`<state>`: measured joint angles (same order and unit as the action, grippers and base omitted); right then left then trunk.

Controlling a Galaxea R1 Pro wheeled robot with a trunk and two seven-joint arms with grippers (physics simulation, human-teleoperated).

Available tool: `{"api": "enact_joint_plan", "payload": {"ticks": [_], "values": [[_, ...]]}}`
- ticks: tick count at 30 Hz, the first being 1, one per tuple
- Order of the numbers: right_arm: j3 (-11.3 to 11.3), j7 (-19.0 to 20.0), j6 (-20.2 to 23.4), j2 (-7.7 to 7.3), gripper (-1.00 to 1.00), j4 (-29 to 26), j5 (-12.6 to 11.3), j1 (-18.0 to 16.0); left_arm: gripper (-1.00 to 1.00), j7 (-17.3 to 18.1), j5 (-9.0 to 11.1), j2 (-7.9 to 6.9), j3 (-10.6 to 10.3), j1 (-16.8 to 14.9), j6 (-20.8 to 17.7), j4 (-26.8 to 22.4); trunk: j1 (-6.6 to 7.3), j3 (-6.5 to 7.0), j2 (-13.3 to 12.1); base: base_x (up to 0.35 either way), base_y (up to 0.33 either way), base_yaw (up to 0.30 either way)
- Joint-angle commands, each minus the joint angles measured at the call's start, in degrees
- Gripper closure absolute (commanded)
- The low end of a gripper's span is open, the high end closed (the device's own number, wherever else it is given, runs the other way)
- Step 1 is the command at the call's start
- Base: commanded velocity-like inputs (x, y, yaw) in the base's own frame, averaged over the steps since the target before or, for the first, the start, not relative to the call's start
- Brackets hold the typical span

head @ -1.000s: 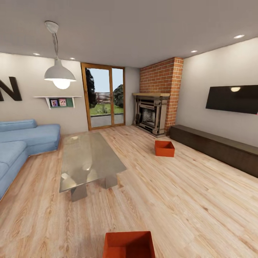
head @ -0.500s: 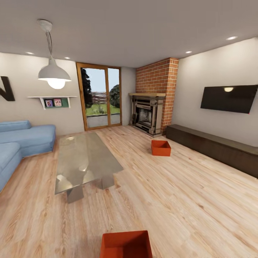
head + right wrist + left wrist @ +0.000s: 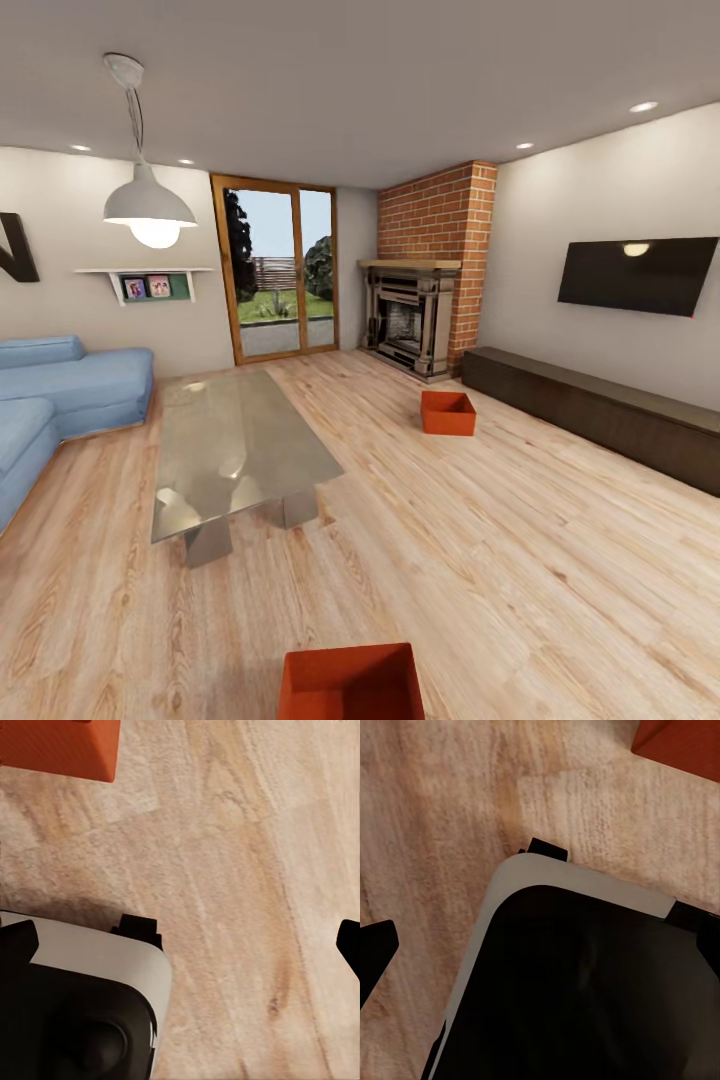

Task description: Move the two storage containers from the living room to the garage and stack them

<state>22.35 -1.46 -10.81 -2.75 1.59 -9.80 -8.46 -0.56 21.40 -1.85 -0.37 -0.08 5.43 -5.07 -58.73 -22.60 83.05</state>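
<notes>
Head view: the robot stands in the living room on the light wood floor [image 3: 480, 560]. One storage container [image 3: 350, 682] sits at 6 o'clock, right at the bottom edge and partly cut off. The other container [image 3: 447, 412] lies toward 4 o'clock, near the brick fireplace [image 3: 425, 300] and just off the dark low cabinet [image 3: 600, 415]. The glass coffee table [image 3: 235, 450] stretches from 7 toward 9 o'clock, with the blue sofa [image 3: 60, 390] beyond it. Neither bin has been lifted yet. The likely trouble: the near bin is so close to the base that rolling forward could shove it along the planks, and its thin walls may slip from a poor pinch.

Left wrist view: a corner of the near container [image 3: 682, 746] shows above the robot's own dark base [image 3: 577, 990]. I cannot tell how the left claw stands.

Right wrist view: the near container's side wall [image 3: 60, 746] shows over bare planks. A dark fingertip [image 3: 349, 945] pokes in; whether the right claw is spread or closed, I cannot tell.
</notes>
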Motion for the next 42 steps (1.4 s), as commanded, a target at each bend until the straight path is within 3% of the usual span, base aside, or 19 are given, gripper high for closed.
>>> {"api": "enact_joint_plan", "payload": {"ticks": [1, 42], "values": [[0.5, 0.0, -0.3, 0.06, -1.0, 0.2, -0.5, -0.1, -1.0, -0.1, 0.3, 0.0, -0.1, 0.0, 0.1, 0.0, 0.0, -0.06, 0.0, 0.0, 0.0, 0.0], [0.7, 0.1, -0.4, -0.22, -1.0, 0.2, -0.3, -0.1, -1.0, -0.1, 0.0, 0.07, -0.4, 0.0, 0.1, -0.4, 0.0, -3.24, 0.0, 0.0, 0.0, 0.016]]}}
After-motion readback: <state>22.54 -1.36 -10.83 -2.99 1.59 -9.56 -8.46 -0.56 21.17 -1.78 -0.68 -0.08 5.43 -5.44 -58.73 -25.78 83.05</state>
